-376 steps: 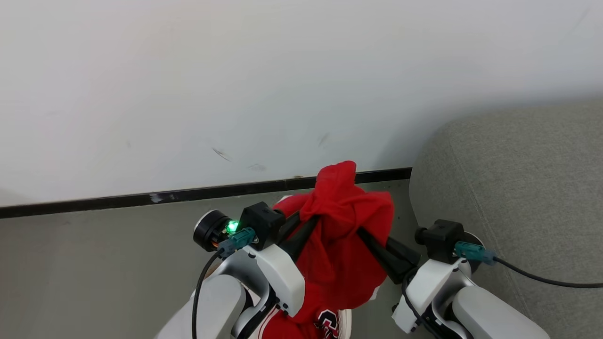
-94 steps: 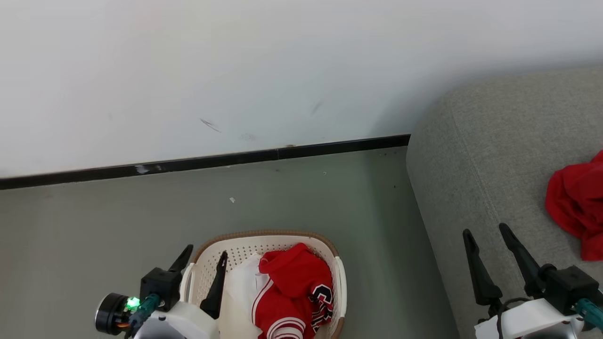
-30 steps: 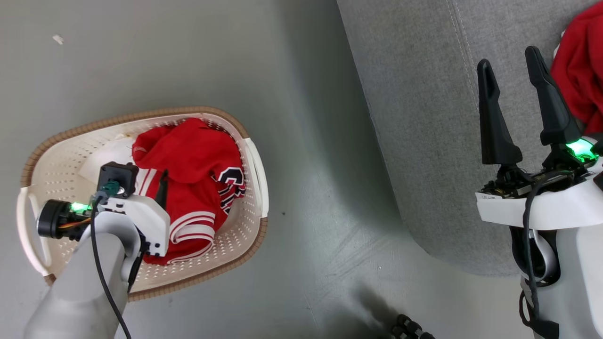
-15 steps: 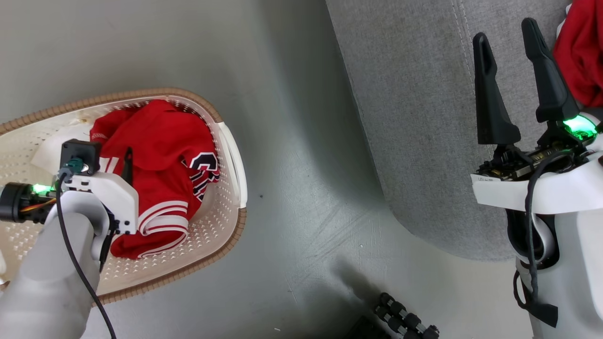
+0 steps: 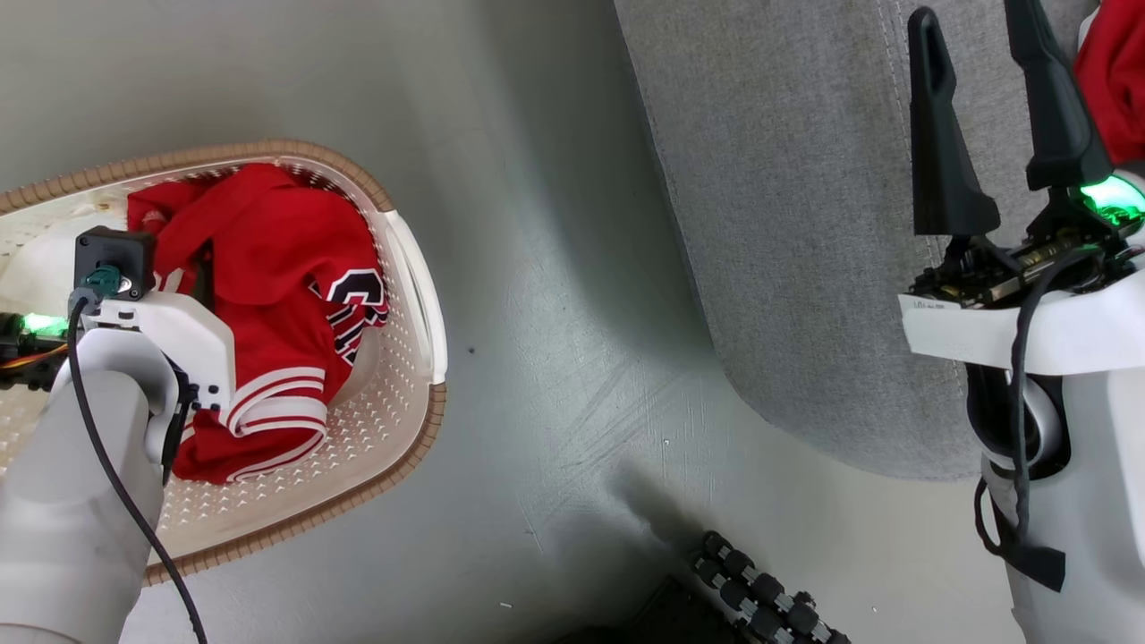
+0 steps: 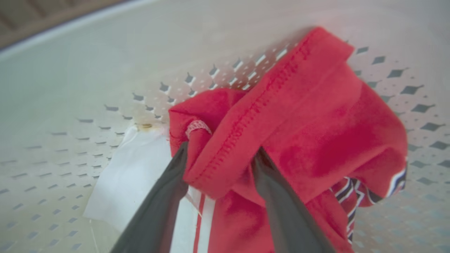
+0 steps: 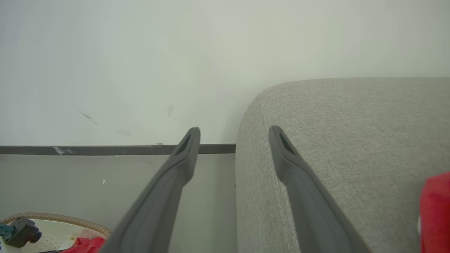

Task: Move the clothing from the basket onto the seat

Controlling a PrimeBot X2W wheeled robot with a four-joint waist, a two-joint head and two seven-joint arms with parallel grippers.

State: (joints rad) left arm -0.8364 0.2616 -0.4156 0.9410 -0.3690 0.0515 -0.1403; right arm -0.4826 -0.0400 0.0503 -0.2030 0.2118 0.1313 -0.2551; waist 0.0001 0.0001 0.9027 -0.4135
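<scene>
The left gripper is reaching down into the basket, which is sitting on the grey floor at about nine o'clock in the head view. Its fingers are standing apart, straddling a raised fold of the red clothing, tips touching the cloth. A white piece is lying just beside the fold, at its eight o'clock in the wrist view. The right gripper is hovering over the seat at two o'clock, fingers spread wide and holding nothing. Another red garment is lying on the seat at that gripper's three o'clock.
</scene>
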